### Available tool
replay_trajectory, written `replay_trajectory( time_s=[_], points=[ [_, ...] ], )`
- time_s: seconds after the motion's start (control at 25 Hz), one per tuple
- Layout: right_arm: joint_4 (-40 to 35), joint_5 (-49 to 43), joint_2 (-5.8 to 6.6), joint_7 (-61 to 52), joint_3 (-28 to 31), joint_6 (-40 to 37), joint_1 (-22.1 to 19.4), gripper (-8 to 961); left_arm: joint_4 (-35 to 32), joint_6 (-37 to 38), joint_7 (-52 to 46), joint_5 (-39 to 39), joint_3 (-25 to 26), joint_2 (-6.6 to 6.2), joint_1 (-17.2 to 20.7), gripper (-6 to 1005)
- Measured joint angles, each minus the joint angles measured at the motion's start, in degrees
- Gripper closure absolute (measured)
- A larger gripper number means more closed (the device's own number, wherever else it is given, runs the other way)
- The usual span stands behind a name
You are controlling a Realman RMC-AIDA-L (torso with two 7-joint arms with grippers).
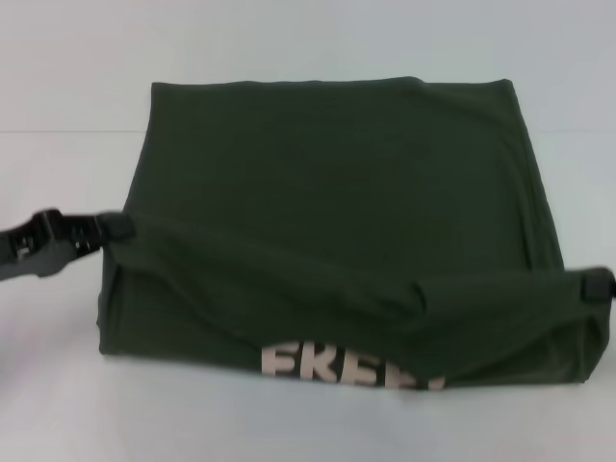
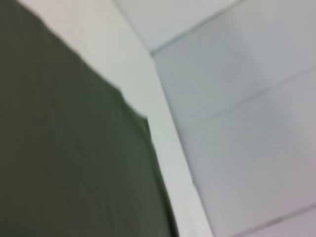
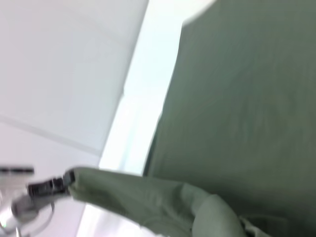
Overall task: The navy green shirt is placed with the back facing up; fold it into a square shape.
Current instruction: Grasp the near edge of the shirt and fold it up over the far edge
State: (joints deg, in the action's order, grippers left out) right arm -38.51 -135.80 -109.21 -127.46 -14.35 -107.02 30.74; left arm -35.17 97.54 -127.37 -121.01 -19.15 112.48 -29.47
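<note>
I am looking down from the head camera at the shirt, a dark olive tee lying on a white table. It already reads as a rough rectangle: no sleeves stick out, so I judge the side folds are done. What I am in the middle of is the lengthwise fold. The near edge of the shirt is lifted off the table and stretched between my two grippers, hanging like a low ridge across the front of the cloth. Under that ridge, part of the cream lettering shows, right way up to me, which tells me the front face has been turned up along the raised edge. My left gripper is at the left end of the ridge, clamped on the shirt's corner. My right gripper is at the right end, barely inside the picture, and also pinches cloth. From the right wrist camera I see the left gripper far off, gripping the end of the raised roll of fabric. The left wrist camera shows only flat shirt and table. Left to do, as I judge it: carry this edge over to the far edge, lay it down, let go, and check the outline is square.
</note>
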Motion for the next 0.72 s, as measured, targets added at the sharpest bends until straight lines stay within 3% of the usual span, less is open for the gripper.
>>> replay_trajectory(
  time_s=[0.16,0.24,0.48,0.72],
  points=[
    [3.69,4.41,-0.04,0.73,-0.03,5.35,-0.66,842,1.03,-2.15,1.66,1.75,1.04,0.37,0.0,974],
    [5.33,5.19,-0.28,1.05,-0.28,8.18,-0.59,840,1.83,-4.93,4.01,3.35,1.28,1.28,-0.12,974],
    [6.61,7.69,-2.23,2.67,-0.3,16.32,0.3,833,2.18,-10.8,7.36,6.1,1.55,3.29,-0.08,975],
    [6.64,10.79,-3.31,3.99,-0.57,21.84,1.12,826,2.3,-16.62,9.72,7.13,1.14,5.0,-0.84,975]
  ],
)
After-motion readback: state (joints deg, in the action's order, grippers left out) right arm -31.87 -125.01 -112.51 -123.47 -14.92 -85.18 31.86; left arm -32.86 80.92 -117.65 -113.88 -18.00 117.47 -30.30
